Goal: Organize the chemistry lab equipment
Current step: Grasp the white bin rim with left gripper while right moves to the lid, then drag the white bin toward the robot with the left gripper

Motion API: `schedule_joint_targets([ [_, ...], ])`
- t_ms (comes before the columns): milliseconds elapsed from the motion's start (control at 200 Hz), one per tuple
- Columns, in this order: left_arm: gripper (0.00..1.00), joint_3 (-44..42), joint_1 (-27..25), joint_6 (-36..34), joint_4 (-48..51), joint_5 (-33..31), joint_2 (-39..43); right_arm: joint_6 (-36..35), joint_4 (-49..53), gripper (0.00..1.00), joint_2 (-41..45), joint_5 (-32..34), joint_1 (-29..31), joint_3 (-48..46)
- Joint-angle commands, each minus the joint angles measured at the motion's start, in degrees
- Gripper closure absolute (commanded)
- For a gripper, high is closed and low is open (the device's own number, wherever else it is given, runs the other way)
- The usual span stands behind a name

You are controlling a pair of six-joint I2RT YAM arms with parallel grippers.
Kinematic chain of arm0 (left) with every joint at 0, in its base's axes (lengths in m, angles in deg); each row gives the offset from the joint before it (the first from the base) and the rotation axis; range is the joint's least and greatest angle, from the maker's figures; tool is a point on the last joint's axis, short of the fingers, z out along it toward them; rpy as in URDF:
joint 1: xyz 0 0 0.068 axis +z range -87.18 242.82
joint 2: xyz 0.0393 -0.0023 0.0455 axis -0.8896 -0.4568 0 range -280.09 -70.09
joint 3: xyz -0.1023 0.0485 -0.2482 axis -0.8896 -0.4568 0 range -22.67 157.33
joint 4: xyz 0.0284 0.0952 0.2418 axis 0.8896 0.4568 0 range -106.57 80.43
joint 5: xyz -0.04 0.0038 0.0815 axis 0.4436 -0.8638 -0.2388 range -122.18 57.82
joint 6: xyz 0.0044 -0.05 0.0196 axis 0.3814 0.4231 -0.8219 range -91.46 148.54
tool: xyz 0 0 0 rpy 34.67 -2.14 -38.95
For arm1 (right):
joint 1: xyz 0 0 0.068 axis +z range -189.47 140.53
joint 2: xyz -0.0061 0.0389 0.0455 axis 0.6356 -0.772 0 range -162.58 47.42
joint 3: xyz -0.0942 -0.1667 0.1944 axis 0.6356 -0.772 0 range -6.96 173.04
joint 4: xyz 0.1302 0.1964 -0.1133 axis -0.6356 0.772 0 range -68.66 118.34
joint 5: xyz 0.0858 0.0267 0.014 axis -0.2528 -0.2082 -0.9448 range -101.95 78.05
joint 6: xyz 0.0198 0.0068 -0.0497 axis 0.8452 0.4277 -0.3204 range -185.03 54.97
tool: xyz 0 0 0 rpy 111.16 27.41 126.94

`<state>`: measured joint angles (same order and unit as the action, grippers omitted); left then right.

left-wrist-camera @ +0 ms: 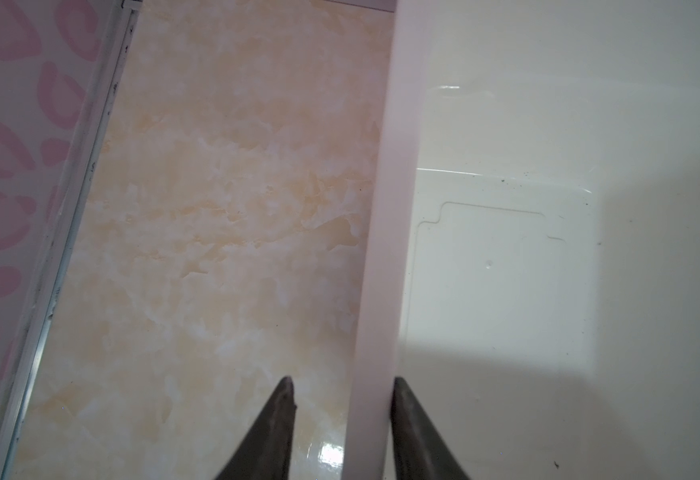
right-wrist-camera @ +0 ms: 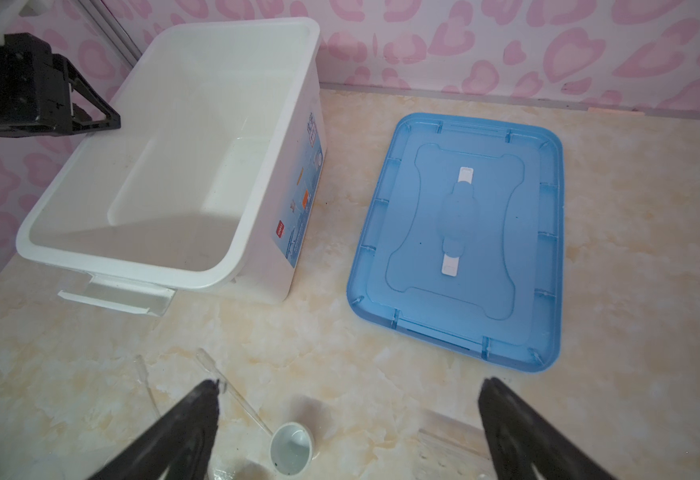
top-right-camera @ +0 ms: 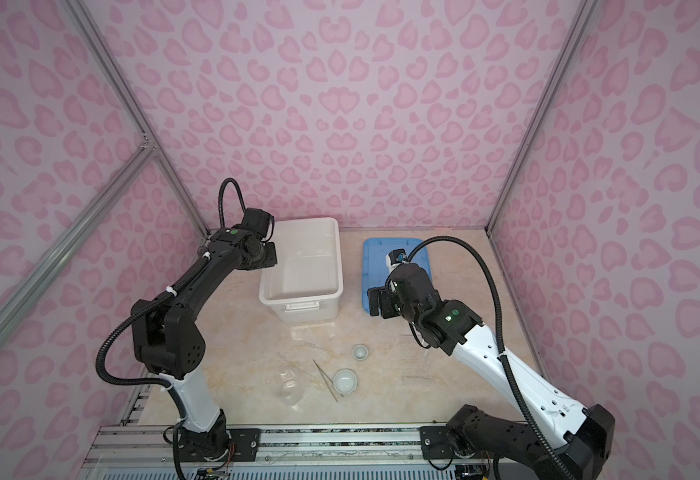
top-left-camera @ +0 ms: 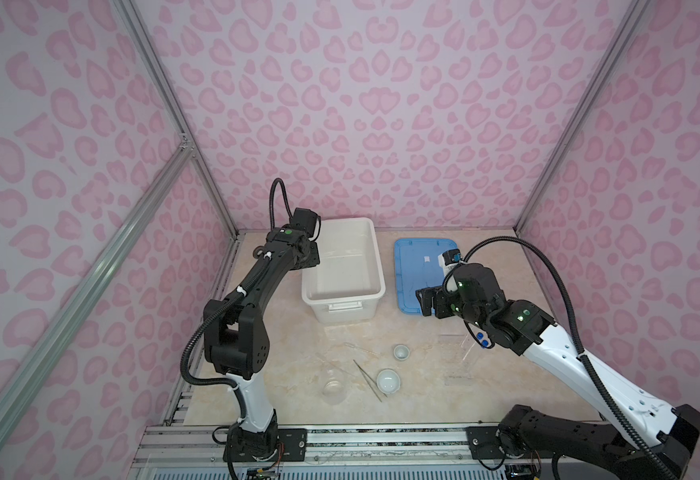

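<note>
Pink spotted walls close in a pale marbled tabletop. At the far left our left pincer straddles the left rim of the open white box. One finger lies against the inner side of the rim, while the other stands off outside it with bare table showing in the gap, so we are half closed around the rim, not clamped on it. Our right pincer hangs spread wide, holding nothing, above the table by the near edge of the blue lid, which lies flat just right of the box. The lab things sit on the near half of the table, apart from both pincers. We see a small white dish and a larger one, with thin tweezers just left of the larger. A glass vessel stands further left, and clear droppers lie flat between the box and the dishes. Right of the dishes stands the clear rack. Our right arm crosses above its far corner, where only the blue caps of the tubes show.
</note>
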<state>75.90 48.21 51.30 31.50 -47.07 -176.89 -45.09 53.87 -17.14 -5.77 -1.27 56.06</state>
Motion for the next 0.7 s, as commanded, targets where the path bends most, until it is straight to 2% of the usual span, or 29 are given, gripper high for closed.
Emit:
schedule_joint_targets([
  [0,0.68,0.32,0.25,1.05,-0.96,1.28,-0.07,0.34,-2.34,0.02,-0.41,-0.97,-0.01,-0.74],
  [135,0.77,0.71,0.24,2.06,0.09,1.27,-0.02,0.74,-2.87,0.02,-0.06,-0.86,-0.03,-1.52],
  [190,0.83,-0.10,0.34,2.65,-0.25,0.99,0.83,0.80,-3.13,0.02,0.13,-0.69,-0.01,-1.88],
  [285,0.88,-1.93,0.79,4.36,-1.37,2.33,3.26,1.11,-3.35,0.02,0.14,-0.75,-0.05,-1.98],
  [415,0.89,-6.35,1.72,7.67,-4.22,2.24,8.78,2.04,-4.31,0.02,-0.09,-1.98,-0.05,-2.41],
  [700,0.87,-24.47,2.03,15.66,-14.49,5.60,21.61,3.69,-5.79,0.02,0.13,-3.08,-0.04,-3.59],
])
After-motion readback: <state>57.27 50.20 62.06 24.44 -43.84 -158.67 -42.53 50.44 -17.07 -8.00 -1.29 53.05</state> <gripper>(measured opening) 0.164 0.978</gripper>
